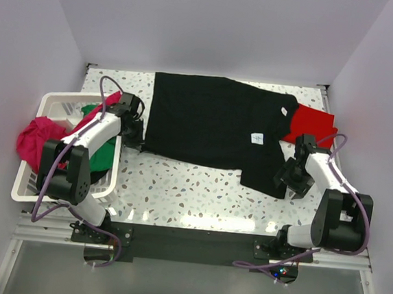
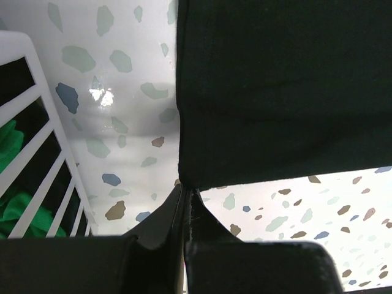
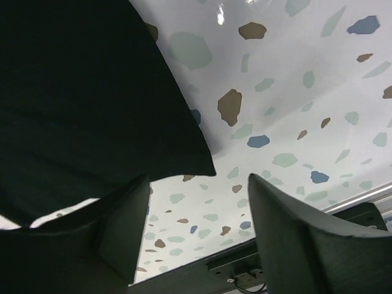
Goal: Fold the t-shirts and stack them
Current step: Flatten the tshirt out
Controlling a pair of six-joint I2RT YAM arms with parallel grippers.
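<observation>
A large black t-shirt [image 1: 212, 121] lies spread flat across the middle of the table, with a small white label [image 1: 257, 138] showing. My left gripper [image 1: 137, 136] is at its near left corner. In the left wrist view that gripper [image 2: 185, 191] is shut on the corner of the black cloth [image 2: 275, 92]. My right gripper [image 1: 286, 179] is at the shirt's near right corner. In the right wrist view it [image 3: 199, 184] is open, with the cloth's corner [image 3: 79, 92] just above the gap and nothing held. A red t-shirt [image 1: 314, 124] lies partly under the black one's right side.
A white slatted basket [image 1: 54, 198] stands at the left, close to my left arm, and also shows in the left wrist view [image 2: 37, 128]. A magenta shirt [image 1: 35, 136] hangs over its left rim and a green one [image 1: 101, 158] lies inside. The table's front rail [image 3: 361, 199] is near my right gripper.
</observation>
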